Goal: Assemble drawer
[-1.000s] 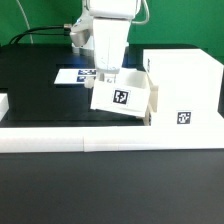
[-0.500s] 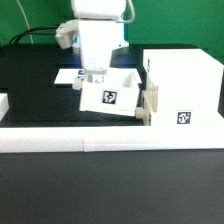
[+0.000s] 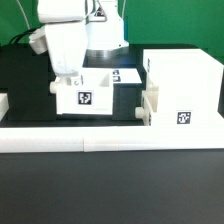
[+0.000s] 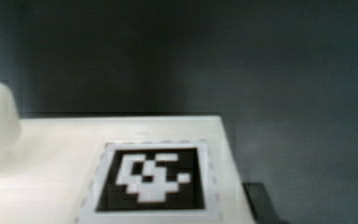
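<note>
Drawer cabinet on the table; small drawer box well apart from it, toward the exterior view's left.
Gripper sits at the box's far-from-cabinet end; finger state: closed, gripping the box.

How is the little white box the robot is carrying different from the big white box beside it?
The small drawer box is lower and open-topped; the large drawer case is taller with a closed top. The small one is under the end effector; the large one stands apart, untouched. Both are white with a black-and-white tag.
</note>
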You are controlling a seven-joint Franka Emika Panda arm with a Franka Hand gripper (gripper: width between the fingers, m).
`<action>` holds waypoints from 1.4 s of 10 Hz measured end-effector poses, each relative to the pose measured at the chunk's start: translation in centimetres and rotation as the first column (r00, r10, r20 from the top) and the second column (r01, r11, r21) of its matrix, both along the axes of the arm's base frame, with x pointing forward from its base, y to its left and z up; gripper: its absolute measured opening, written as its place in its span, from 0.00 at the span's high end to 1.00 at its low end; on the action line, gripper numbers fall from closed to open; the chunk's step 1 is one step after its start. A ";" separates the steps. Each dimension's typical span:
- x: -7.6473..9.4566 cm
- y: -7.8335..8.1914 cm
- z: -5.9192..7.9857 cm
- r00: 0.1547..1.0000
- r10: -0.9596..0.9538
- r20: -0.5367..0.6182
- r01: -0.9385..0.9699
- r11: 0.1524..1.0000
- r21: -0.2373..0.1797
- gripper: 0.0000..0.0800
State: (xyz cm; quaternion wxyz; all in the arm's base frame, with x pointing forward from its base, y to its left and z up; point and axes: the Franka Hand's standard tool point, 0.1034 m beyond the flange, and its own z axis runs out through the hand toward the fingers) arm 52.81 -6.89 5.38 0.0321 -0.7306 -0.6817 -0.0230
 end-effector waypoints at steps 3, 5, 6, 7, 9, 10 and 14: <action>0.4 1.6 0.3 1.000 0.001 0.003 -0.001 1.000 0.005 0.94; 1.0 3.2 0.7 1.000 -0.027 -0.006 0.027 1.000 0.007 0.94; 1.2 3.9 0.9 0.999 -0.045 -0.007 0.045 0.999 0.008 0.94; 1.3 4.2 0.9 0.999 -0.049 -0.007 0.049 0.999 0.008 0.94; 1.2 4.0 0.7 0.998 -0.054 -0.010 0.054 0.999 0.008 0.94; 1.2 4.0 0.7 0.998 -0.054 -0.010 0.054 0.999 0.008 0.94; 1.7 4.5 1.1 0.999 -0.041 -0.004 0.041 0.999 0.008 0.94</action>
